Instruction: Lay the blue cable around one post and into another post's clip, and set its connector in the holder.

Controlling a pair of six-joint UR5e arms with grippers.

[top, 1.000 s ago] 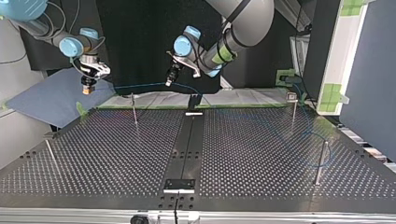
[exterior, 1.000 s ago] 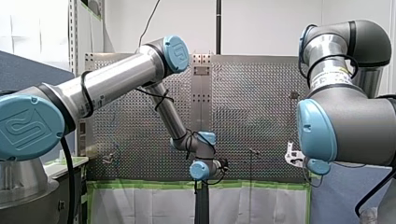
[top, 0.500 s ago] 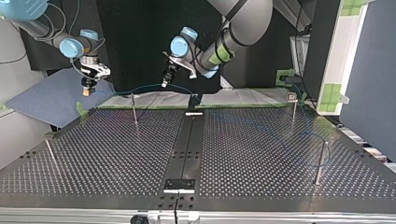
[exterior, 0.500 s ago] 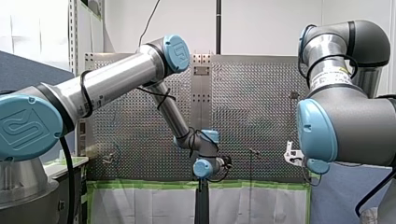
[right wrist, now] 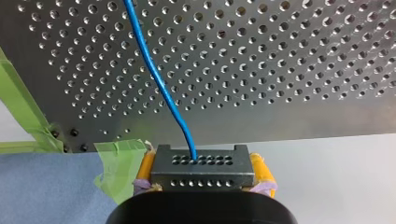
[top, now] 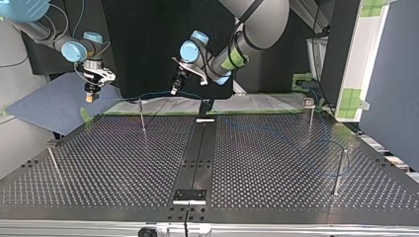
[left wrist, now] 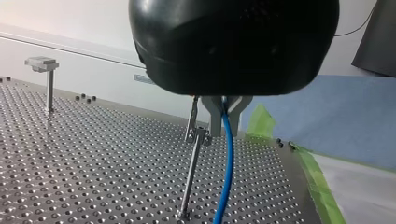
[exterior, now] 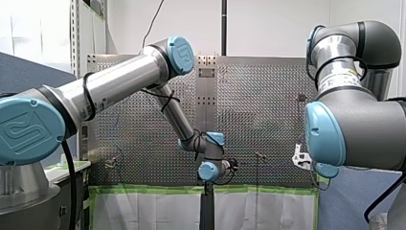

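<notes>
A thin blue cable hangs in a shallow arc between my two grippers above the table's far edge in the top view. My left gripper is shut on the cable, which drops from its metal fingers to the plate. A slim post with a clip stands just beside it. My right gripper is shut on the dark connector block, between yellow pads. The cable runs out of the connector over the plate. In the top view my right gripper hovers off the table's far left corner.
More posts stand on the perforated table: one at the far right, one at the near right with cable looped by it, one at the near left. A black strip with brackets runs down the middle. Green tape edges the plate.
My left gripper has moved toward the top view's left with the cable. My right gripper has stayed in place with the connector. Both grips are unchanged.
</notes>
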